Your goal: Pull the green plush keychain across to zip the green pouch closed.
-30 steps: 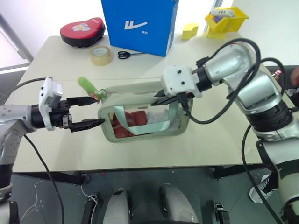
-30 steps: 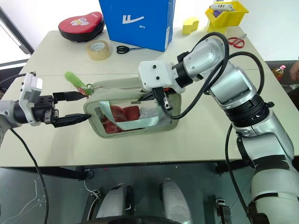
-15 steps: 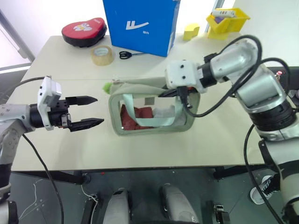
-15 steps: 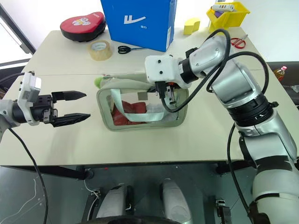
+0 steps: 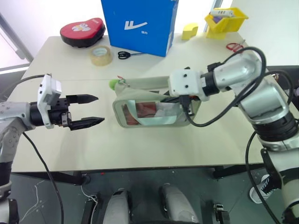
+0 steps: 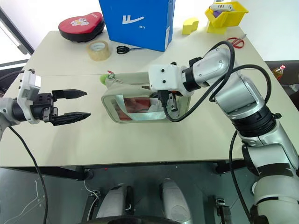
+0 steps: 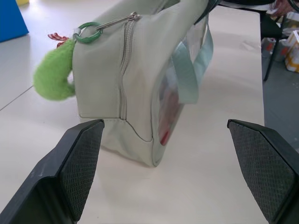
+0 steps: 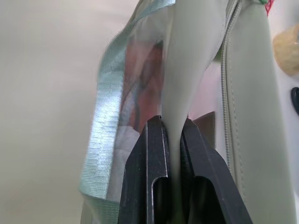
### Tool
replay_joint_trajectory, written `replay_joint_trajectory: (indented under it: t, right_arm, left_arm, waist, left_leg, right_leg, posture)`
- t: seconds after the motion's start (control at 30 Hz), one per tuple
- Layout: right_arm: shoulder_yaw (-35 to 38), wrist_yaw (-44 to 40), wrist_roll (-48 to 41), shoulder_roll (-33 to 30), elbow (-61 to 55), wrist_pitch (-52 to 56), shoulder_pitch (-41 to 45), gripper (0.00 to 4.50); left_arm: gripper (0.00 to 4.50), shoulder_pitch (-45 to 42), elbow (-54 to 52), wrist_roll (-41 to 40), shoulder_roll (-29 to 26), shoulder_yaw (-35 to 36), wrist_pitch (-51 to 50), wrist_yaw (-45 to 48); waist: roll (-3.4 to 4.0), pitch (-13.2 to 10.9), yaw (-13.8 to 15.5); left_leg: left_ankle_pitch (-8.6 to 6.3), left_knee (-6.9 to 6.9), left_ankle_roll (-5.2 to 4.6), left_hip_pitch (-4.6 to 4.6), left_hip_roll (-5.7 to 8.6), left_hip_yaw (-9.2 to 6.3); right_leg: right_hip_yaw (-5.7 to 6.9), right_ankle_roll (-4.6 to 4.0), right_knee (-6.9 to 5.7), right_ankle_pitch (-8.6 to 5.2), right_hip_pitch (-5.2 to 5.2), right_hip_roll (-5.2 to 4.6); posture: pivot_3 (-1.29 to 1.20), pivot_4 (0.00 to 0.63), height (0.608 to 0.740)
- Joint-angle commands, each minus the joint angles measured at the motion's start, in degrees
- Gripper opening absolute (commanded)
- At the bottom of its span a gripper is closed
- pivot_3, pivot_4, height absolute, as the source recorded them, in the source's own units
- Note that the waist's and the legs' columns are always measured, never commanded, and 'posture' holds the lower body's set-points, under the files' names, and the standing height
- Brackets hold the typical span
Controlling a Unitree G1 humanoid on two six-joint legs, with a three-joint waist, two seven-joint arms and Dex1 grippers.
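The green pouch [image 5: 154,106] rests on the table's middle, upright so its clear window faces the front, with red items behind it and a teal strap in front of it. The green plush keychain [image 5: 112,84] hangs from a ring at the pouch's left top corner, and the left wrist view shows it [image 7: 53,77] beside the zipper seam. My right gripper [image 8: 172,136] is shut on a fold of the pouch's top fabric near its right end. My left gripper [image 5: 98,109] is open, level, a short gap left of the pouch and keychain, touching neither.
At the back stand a blue box [image 5: 140,23], a red oval case [image 5: 82,31], a tape roll [image 5: 101,55], black scissors [image 5: 126,54], a yellow-green block [image 5: 189,31] and a yellow bin [image 5: 226,19]. Red scissors [image 5: 233,46] lie at the right.
My right gripper has dragged the pouch to the right, taking the keychain away from my left gripper's fingers. The left arm stayed still and open.
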State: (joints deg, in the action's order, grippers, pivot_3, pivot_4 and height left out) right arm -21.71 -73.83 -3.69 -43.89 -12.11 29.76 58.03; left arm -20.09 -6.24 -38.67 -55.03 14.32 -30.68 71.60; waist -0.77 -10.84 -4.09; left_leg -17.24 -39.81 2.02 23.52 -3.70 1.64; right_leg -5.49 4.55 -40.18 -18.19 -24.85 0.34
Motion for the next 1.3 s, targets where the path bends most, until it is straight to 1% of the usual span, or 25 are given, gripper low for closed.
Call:
replay_joint_trajectory:
  t: [0.03,0.27,0.37,0.4,0.53,0.57,0.6,0.87,1.07,1.17,1.3]
  right_arm:
    - [1.75,0.14,-1.12,-0.13,-3.01,0.60,-0.63,0.04]
    - [1.02,0.57,-0.62,-0.17,-5.02,3.07,-2.60,0.04]
    - [0.67,0.84,-0.25,-0.17,-4.91,4.83,-2.48,1.09]
    - [0.67,0.99,-0.19,-0.11,-4.82,5.30,-2.37,1.53]
    - [1.09,1.25,-0.26,-0.08,-4.51,6.06,-1.82,3.64]
    - [1.33,1.17,-0.37,-0.22,-4.41,6.12,-1.63,4.13]
    - [1.64,1.09,-0.50,-0.39,-4.30,6.00,-1.50,4.49]
    - [5.07,0.73,-4.05,-0.62,-3.31,7.38,0.01,4.49]
    - [9.32,0.21,-8.42,-1.10,-1.51,8.38,1.33,4.49]
    - [12.06,-0.13,-9.48,-2.65,0.95,6.86,0.95,4.49]
    - [15.15,-0.28,-9.42,-6.95,4.43,3.67,-2.15,4.49]
  left_arm:
    - [4.50,-0.22,-0.66,-0.10,-1.14,1.29,0.09,0.37]
    - [4.50,-0.46,-0.51,0.08,-1.18,1.15,0.13,0.74]
    - [4.50,-0.79,-0.44,0.21,-1.02,0.85,0.14,0.80]
    - [4.50,-0.90,-0.49,0.23,-0.96,0.77,0.11,0.82]
    - [4.50,-0.98,-0.69,0.27,-0.87,0.66,0.02,1.04]
    - [4.50,-0.91,-0.80,0.24,-0.85,0.66,-0.03,1.06]
    - [4.50,-0.86,-0.91,0.21,-0.82,0.63,-0.09,1.07]
    - [4.50,-0.48,-2.30,-0.15,0.14,0.03,-0.58,0.57]
    - [4.50,-0.76,-2.69,-0.24,0.81,-0.40,-0.65,0.23]
    - [4.50,-0.92,-2.58,-0.26,0.76,-0.45,-0.58,0.32]
    - [4.50,-1.21,-2.47,-0.41,0.45,-0.27,-0.54,0.46]
  waist:
    - [0.00,0.00,0.01]
    - [0.00,0.00,0.02]
    - [0.00,0.00,0.07]
    - [0.00,0.00,0.10]
    - [0.00,0.00,0.14]
    - [0.00,0.00,0.14]
    - [0.00,0.00,0.14]
    - [0.00,0.00,0.15]
    - [0.00,0.00,0.14]
    - [0.00,0.00,0.14]
    - [-0.01,0.00,0.40]
  left_leg:
    - [0.00,0.00,0.00,-0.02,0.00,0.00]
    - [0.00,0.00,0.00,-0.04,-0.01,-0.01]
    - [0.00,0.00,0.00,-0.05,-0.01,-0.01]
    - [0.00,0.00,0.00,-0.05,-0.01,-0.01]
    - [0.00,-0.01,0.00,-0.05,0.00,-0.01]
    - [0.00,-0.01,0.00,-0.05,0.00,-0.01]
    - [0.00,-0.01,0.00,-0.05,0.00,-0.01]
    - [0.00,-0.01,0.00,-0.05,0.00,-0.01]
    - [0.00,-0.01,0.00,-0.05,0.00,-0.02]
    - [0.00,-0.01,0.00,-0.05,0.00,-0.02]
    - [0.00,-0.01,0.00,-0.05,0.03,-0.01]
  right_leg:
    - [0.00,0.00,-0.01,0.00,0.00,0.01]
    - [0.00,0.00,-0.02,0.00,0.03,0.03]
    - [0.00,0.00,-0.02,0.00,0.04,0.03]
    - [0.00,0.00,-0.02,0.00,0.04,0.03]
    - [0.00,0.00,-0.02,0.00,0.05,0.02]
    - [0.00,0.00,-0.02,0.00,0.06,0.02]
    - [0.01,0.00,-0.02,0.00,0.06,0.02]
    - [0.00,0.00,-0.02,0.00,0.06,0.01]
    - [0.01,0.00,-0.02,0.00,0.07,0.01]
    - [0.01,0.00,-0.01,0.00,0.07,0.01]
    - [0.01,0.00,0.03,0.00,0.11,0.00]
  posture:
    - [0.00,0.150,0.737]
    - [0.00,0.150,0.737]
    - [0.00,0.150,0.737]
    - [0.00,0.150,0.737]
    - [0.00,0.150,0.737]
    - [0.00,0.150,0.737]
    - [0.00,0.150,0.737]
    - [0.00,0.150,0.737]
    - [0.00,0.150,0.737]
    - [0.00,0.150,0.737]
    - [0.00,0.150,0.737]
